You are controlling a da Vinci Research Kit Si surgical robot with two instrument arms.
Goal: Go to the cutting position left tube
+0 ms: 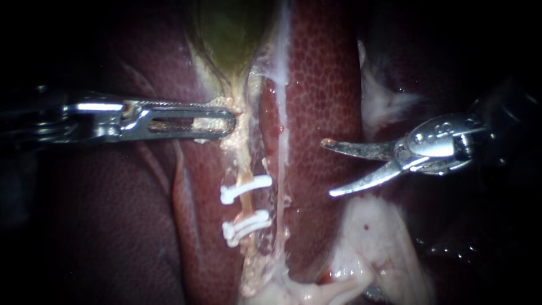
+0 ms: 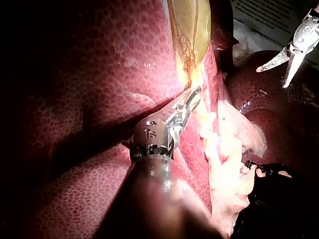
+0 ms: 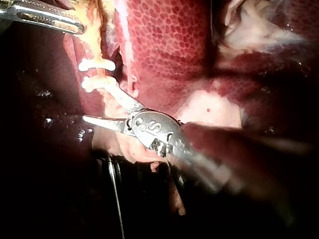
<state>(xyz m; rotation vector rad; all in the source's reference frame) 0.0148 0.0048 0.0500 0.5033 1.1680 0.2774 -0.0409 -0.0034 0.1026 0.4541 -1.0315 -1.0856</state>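
Note:
The left tube [image 1: 246, 202] runs pale and yellowish down from the greenish gallbladder [image 1: 228, 34] and carries three white clips, one upper clip [image 1: 246, 188] and two lower clips close together. My left instrument [image 1: 219, 122] has its slotted jaws shut on pale tissue at the gallbladder's narrow end, above the clips. My right instrument [image 1: 329, 168] has two curved blades standing open over the liver [image 1: 322, 85], well to the right of the tube and touching nothing. In the right wrist view the open blades [image 3: 99, 105] lie just short of the clips [image 3: 97, 64].
A thin whitish second tube [image 1: 280, 158] runs parallel just right of the clipped one. Pale fatty tissue [image 1: 372, 243] lies below the right instrument's blades. In the left wrist view my left instrument [image 2: 191, 101] holds the gallbladder's narrow end, and my right instrument [image 2: 273, 77] hangs apart beyond it.

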